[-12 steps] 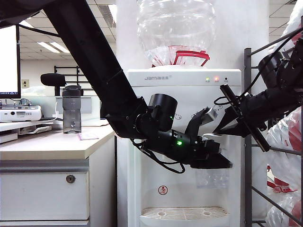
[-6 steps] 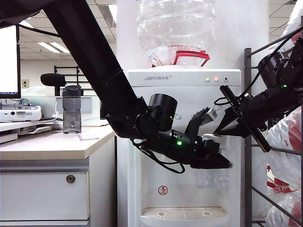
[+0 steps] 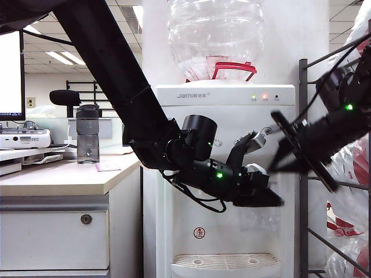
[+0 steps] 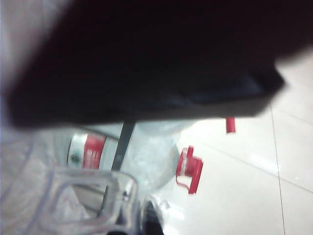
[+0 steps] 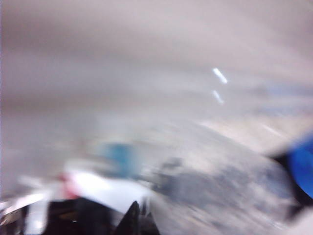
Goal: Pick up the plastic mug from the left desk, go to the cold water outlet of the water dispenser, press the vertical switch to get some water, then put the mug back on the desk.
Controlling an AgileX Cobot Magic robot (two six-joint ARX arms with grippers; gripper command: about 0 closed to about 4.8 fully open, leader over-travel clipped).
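Note:
The plastic mug (image 3: 258,219) hangs clear and faint in front of the water dispenser (image 3: 226,110), under my left gripper (image 3: 264,200), which is shut on it. In the left wrist view the mug's clear rim and handle (image 4: 88,196) lie right by that gripper (image 4: 134,227). My right gripper (image 3: 277,164) is shut and blurred, pointing at the dispenser's front just above the left hand. In the right wrist view its tips (image 5: 137,215) meet below a smeared white tap with a light-blue band, the cold water outlet (image 5: 120,157). The vertical switch and any water cannot be made out.
The left desk (image 3: 58,179) carries a smoky-grey bottle (image 3: 87,134) and office gear. A big clear bottle (image 3: 215,35) tops the dispenser and a drip grille (image 3: 226,262) lies below the mug. A metal rack (image 3: 304,174) with spare bottles stands close to the right arm.
My right hand has tipped downward and blurs with motion, its tips now a little lower and nearer the dispenser front. The left arm and the mug have stayed put.

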